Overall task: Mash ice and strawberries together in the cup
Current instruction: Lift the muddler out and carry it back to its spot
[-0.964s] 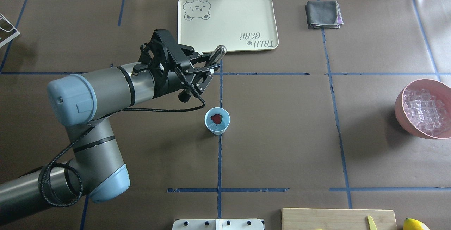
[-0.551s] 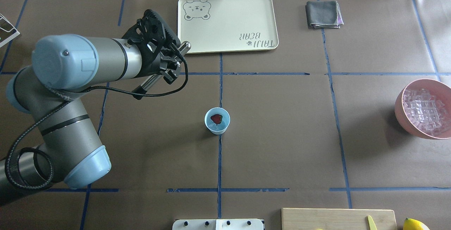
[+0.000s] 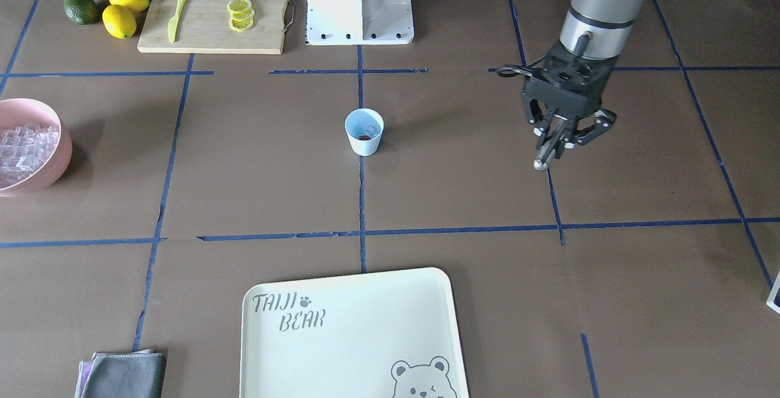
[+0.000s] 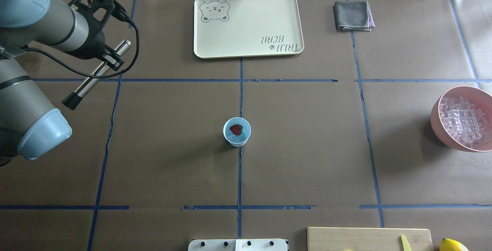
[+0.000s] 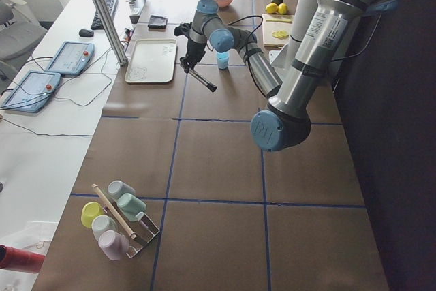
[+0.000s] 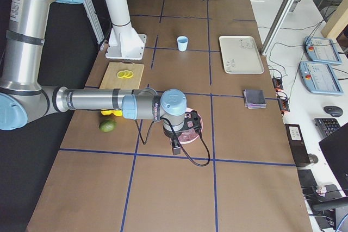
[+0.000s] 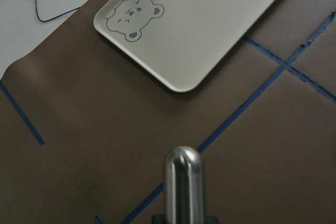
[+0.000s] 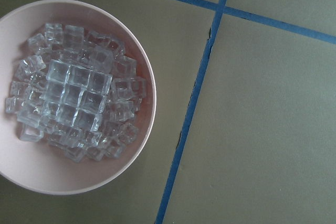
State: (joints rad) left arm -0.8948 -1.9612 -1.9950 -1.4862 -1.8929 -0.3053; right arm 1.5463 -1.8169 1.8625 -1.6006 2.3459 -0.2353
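Note:
The pale-blue cup (image 4: 237, 132) (image 3: 364, 133) stands alone at the table's middle. Inside it lie a red strawberry (image 4: 236, 129) (image 3: 364, 137) and some clear ice (image 3: 368, 127). My left gripper (image 4: 110, 59) (image 3: 563, 141) hovers far to the cup's left, shut on a metal masher rod (image 4: 92, 80) (image 3: 544, 155) whose rounded end (image 7: 181, 179) shows in the left wrist view. The rod's black tip hangs free of the table. My right gripper (image 6: 176, 146) shows only in the exterior right view, above the pink bowl; it is open.
A pink bowl (image 4: 436, 114) (image 8: 144, 145) full of ice cubes sits at the right edge. A cream tray (image 4: 248, 24) and a grey cloth (image 4: 353, 15) lie at the far side. A cutting board (image 3: 213, 14) with lemon slices, lemons and an avocado are near the base.
My left arm has swung away from the cup, carrying the rod from beside the tray to the table's far left. The cup and its contents have not moved.

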